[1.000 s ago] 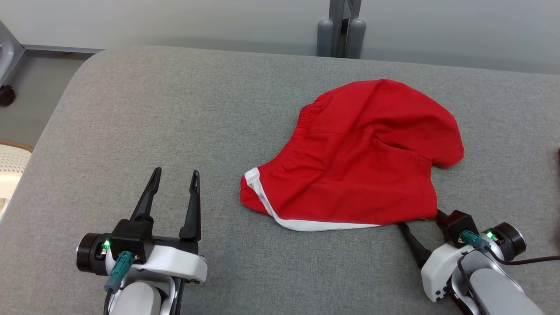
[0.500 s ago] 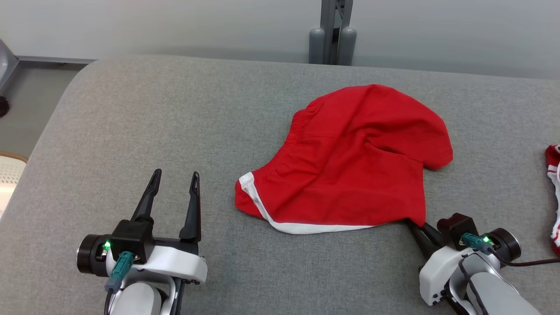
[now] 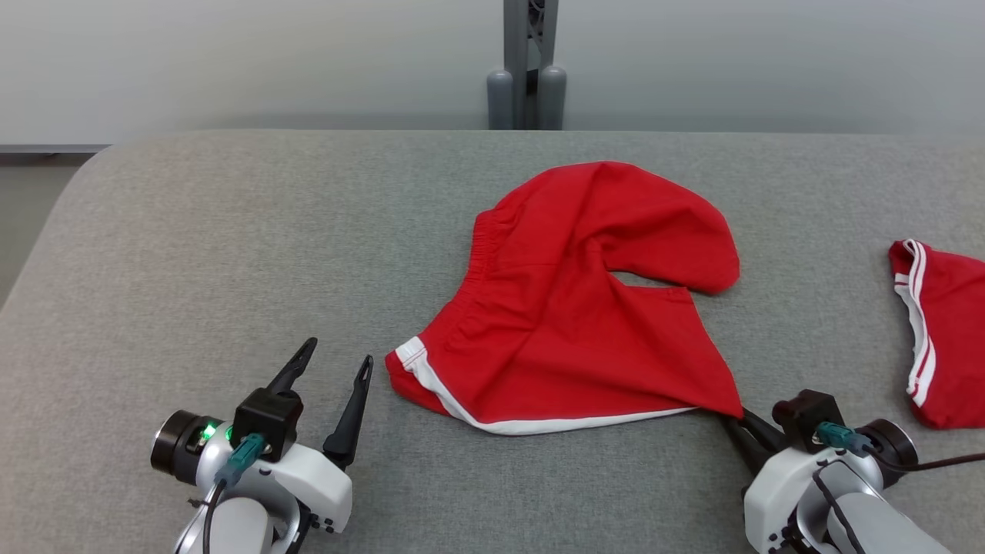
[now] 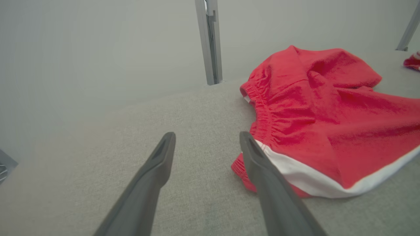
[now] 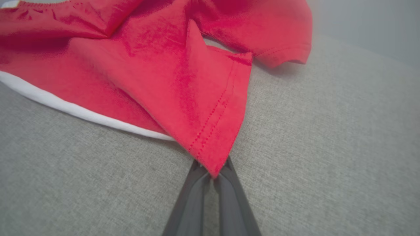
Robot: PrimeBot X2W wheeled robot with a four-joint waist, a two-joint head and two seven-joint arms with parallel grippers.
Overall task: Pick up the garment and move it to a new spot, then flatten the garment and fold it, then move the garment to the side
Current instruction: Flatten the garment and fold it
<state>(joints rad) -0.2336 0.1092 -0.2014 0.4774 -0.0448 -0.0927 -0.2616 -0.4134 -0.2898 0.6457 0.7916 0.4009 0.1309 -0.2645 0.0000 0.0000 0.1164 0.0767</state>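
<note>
A grey padded surface (image 3: 192, 254) is seen across the head view, rounded at its far left corner and backed by a pale wall. At the lower left, the left gripper (image 3: 339, 352) is held low over the surface with its two dark fingers spread wide apart and nothing between them. In the left wrist view the same gripper (image 4: 206, 136) is pointed toward the far edge, and its right finger (image 4: 262, 170) is seen just beside the near left corner of the garment (image 4: 328, 108); whether the two are touching cannot be told.

A grey metal post (image 3: 527, 69) is seen behind the surface, near the middle.

The garment (image 3: 569, 323), red shorts with a white band along the near hem, is spread crumpled on the middle of the surface, with its gathered elastic waistband turned to the left. Its near right corner is drawn out into a point.

That corner is pinched by the right gripper (image 3: 731, 415) at the lower right. In the right wrist view the gripper (image 5: 211, 175) is closed tight on the stitched hem corner of the garment (image 5: 147, 59).

A second red piece with white stripes (image 3: 946, 331) is laid at the far right, well apart from the shorts.
</note>
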